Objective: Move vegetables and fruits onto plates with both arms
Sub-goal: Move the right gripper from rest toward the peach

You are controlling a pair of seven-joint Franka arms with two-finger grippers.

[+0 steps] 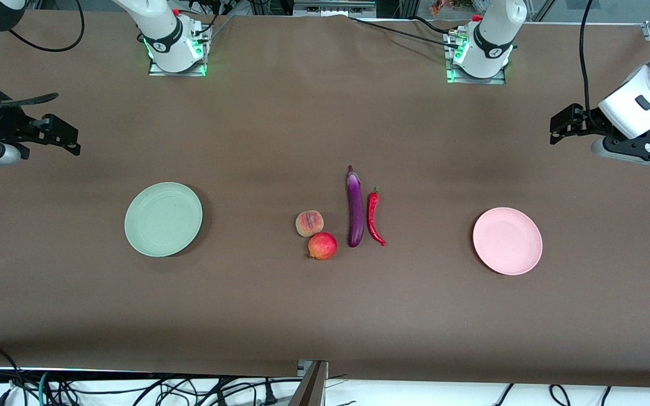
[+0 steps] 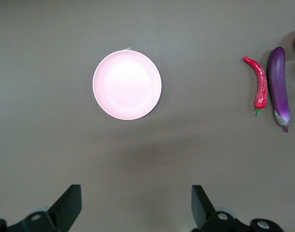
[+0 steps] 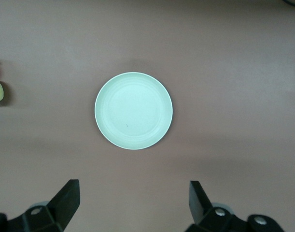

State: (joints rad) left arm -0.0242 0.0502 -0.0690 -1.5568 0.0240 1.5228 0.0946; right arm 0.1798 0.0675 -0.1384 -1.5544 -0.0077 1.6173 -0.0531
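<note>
A purple eggplant [image 1: 354, 208] and a red chili [image 1: 373, 217] lie side by side mid-table. A peach [image 1: 309, 223] and a red-yellow apple [image 1: 323, 246] sit beside the eggplant, the apple nearer the camera. The green plate [image 1: 163, 219] lies toward the right arm's end, the pink plate [image 1: 507, 241] toward the left arm's end. Both plates hold nothing. My left gripper [image 1: 562, 127] hangs open over bare table at its end; its wrist view shows the gripper [image 2: 136, 205], pink plate [image 2: 127, 85], chili [image 2: 260, 83] and eggplant [image 2: 279, 87]. My right gripper [image 1: 62, 135] hangs open at its end; its wrist view shows the gripper [image 3: 134, 203] and green plate [image 3: 133, 110].
The brown table cover [image 1: 325, 316] spans most of the front view. The two arm bases [image 1: 177, 48] [image 1: 480, 53] stand along the edge farthest from the camera. Loose cables [image 1: 133, 389] lie below the table's near edge.
</note>
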